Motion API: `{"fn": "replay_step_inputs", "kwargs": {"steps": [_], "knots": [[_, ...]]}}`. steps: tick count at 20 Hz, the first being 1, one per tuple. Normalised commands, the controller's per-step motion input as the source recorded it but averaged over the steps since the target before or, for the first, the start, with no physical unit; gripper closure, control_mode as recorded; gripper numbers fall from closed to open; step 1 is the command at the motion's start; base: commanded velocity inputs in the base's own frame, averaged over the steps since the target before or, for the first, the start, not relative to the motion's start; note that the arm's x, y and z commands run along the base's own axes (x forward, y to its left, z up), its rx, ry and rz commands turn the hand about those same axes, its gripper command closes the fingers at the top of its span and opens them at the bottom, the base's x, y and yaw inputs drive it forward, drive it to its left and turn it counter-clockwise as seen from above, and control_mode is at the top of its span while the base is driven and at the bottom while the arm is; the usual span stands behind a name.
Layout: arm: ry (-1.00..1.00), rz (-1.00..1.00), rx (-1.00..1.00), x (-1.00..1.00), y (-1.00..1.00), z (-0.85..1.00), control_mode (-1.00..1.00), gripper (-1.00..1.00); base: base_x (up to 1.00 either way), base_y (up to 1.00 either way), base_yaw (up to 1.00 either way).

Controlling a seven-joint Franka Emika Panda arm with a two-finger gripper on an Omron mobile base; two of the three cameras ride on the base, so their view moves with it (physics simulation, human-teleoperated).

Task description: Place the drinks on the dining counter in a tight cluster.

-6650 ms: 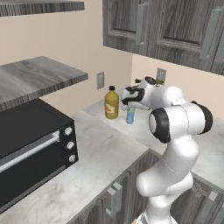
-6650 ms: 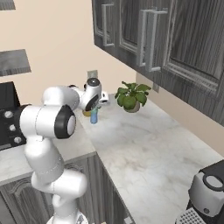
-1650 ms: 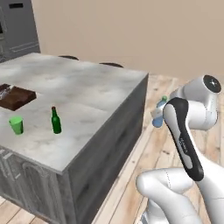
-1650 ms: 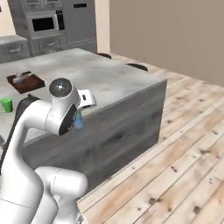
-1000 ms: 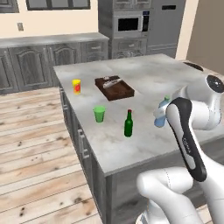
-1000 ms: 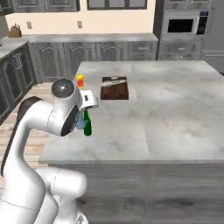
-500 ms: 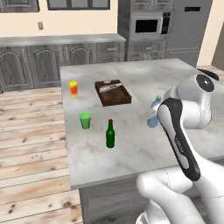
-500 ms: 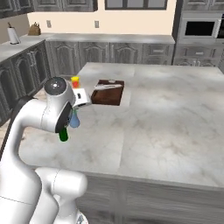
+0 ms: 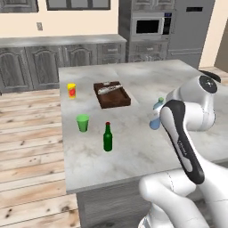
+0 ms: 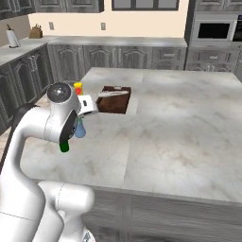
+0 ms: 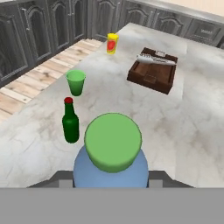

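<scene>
A: We see the claw [image 11: 112, 186] closed on the water bottle [image 11: 112, 153], held above the counter [image 9: 133, 147] near its edge. In the hand view the green cap faces us, so the bottle's long axis runs along the claw.

B: In the left base view we see the water bottle [image 9: 156, 114] roughly upright, cap up, blue body below it, partly behind the arm.

A: The green glass bottle [image 9: 107, 137] stands upright on the counter, red cap on top, long axis vertical. It is to the left of the held one in that view, apart from it.

B: The green cup [image 9: 83, 123] stands near it; the yellow cup [image 9: 71, 90] and brown tray [image 9: 112, 94] lie farther back.
</scene>
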Motion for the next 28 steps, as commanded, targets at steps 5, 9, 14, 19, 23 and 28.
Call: {"fn": "replay_step_inputs", "kwargs": {"steps": [5, 9, 14, 19, 23, 28], "knots": [[0.00, 0.00, 0.00, 0.00, 0.00, 0.00, 1.00, 1.00, 0.00, 0.00, 0.00], [0.00, 0.08, 0.03, 0.40, 0.00, -0.16, -1.00, 1.00, 0.00, 0.00, 0.00], [0.00, 0.31, 0.09, 0.98, 0.00, -0.44, -1.00, 1.00, 0.00, 0.00, 0.00], [0.00, 0.33, 0.03, 0.80, 0.00, -0.48, -1.00, 1.00, 0.00, 0.00, 0.00], [0.05, 0.17, -0.07, 0.47, 0.08, -0.48, -1.00, 1.00, 0.00, 0.00, 0.00], [0.07, 0.01, -0.06, 0.26, 0.03, -0.30, -1.00, 1.00, 0.00, 0.00, 0.00]]}}
